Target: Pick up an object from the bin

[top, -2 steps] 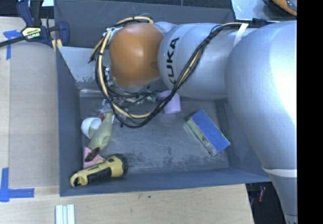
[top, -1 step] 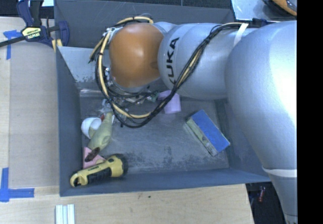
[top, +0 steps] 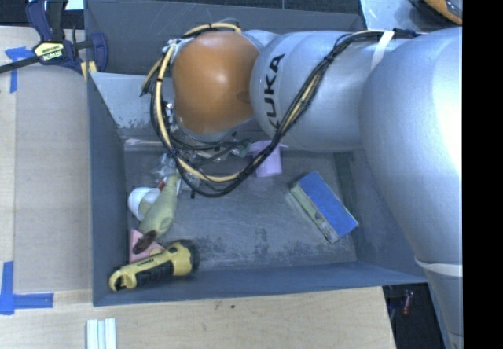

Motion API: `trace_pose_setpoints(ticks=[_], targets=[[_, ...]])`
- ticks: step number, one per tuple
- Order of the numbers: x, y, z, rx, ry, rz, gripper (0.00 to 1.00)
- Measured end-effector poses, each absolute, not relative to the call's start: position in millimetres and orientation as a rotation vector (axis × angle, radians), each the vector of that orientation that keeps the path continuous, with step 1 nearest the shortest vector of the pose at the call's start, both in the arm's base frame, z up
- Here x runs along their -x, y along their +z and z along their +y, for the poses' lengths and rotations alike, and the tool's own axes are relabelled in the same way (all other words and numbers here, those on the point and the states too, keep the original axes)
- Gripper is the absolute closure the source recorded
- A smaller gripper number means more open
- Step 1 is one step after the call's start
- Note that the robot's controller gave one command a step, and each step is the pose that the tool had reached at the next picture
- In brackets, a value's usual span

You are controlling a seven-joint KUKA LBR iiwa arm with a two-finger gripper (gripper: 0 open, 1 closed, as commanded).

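I think nothing is picked up yet: all the things lie on the floor of the grey bin [top: 106, 198], so the grasp and the lift are left to do. Below the left edge of the orange cover [top: 214, 84] lies a white round thing [top: 141, 200]. A pale yellow-green long piece [top: 161, 212] touches it and slants up toward the claw [top: 171, 176], which hangs directly under the cover. The upper end of this piece is just beside the claw, maybe touching it. I cannot tell if the claw is open or closed. Lower under the cover lies a yellow-and-black tool [top: 153, 265], and to the lower right of the cover a blue block [top: 324, 206].
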State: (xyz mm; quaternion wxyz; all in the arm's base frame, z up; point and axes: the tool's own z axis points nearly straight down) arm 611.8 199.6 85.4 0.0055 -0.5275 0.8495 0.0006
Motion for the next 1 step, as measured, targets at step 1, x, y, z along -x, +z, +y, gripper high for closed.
trace_pose_setpoints(ticks=[1], targets=[[-613.1,126.3,200.0,1.646,0.0,2.657,1.0]])
